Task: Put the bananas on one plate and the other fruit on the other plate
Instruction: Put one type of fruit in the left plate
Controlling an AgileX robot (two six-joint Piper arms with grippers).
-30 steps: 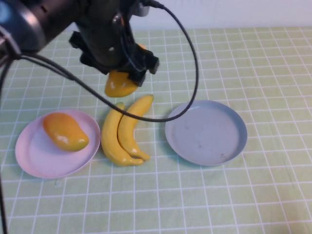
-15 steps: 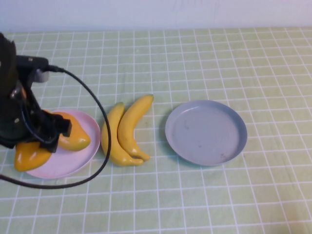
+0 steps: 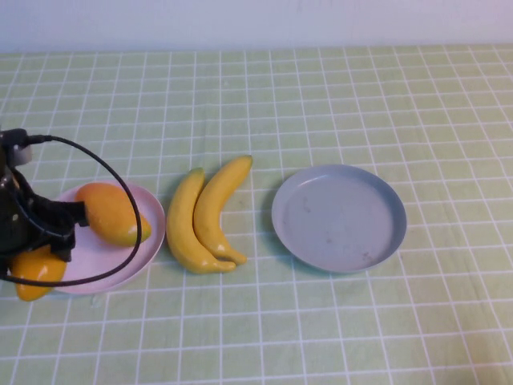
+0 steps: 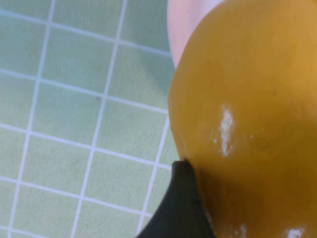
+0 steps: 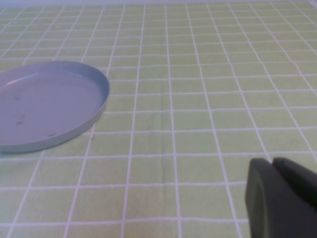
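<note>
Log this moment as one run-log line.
left gripper: holds second mango at pink plate edge | right gripper: parked, shut | bananas: on table

A pale green tablecloth (image 3: 337,96) gridded with thin white lines is covering the whole table, spreading flat beneath and around the left gripper (image 3: 32,241) at its near left edge and running on ahead of the right gripper (image 5: 273,171). Well beyond both, a plain whitish wall (image 3: 256,20) is closing off the far edge, and soft, even light is falling across the cloth.
</note>
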